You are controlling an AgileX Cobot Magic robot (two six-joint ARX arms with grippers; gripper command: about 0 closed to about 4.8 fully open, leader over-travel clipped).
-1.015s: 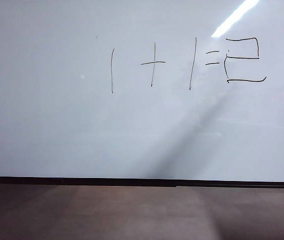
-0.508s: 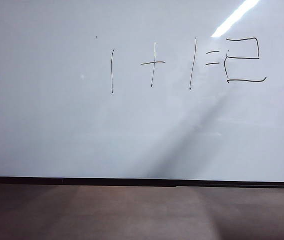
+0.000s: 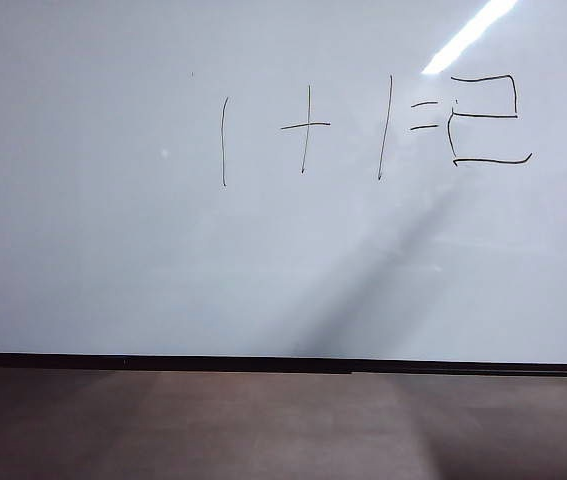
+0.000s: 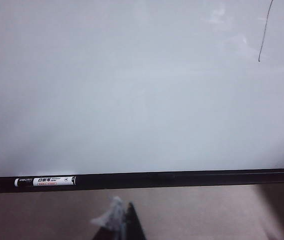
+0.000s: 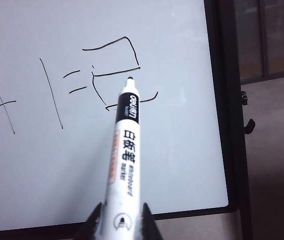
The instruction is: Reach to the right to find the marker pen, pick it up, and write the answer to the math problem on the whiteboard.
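**Whiteboard and what sits on it**

You are looking at a glossy whiteboard (image 3: 113,250) with a thin black frame (image 3: 263,364) along its lower and right edges. The math problem (image 3: 308,128) is written across its upper middle in thin black strokes, and the answer (image 3: 485,118), a blocky two, stands just beside the equals dashes. In the left wrist view, a black marker with a white label (image 4: 44,181) lies lengthwise along the bottom frame rail. Below the frame you see a brown surface (image 3: 263,425).
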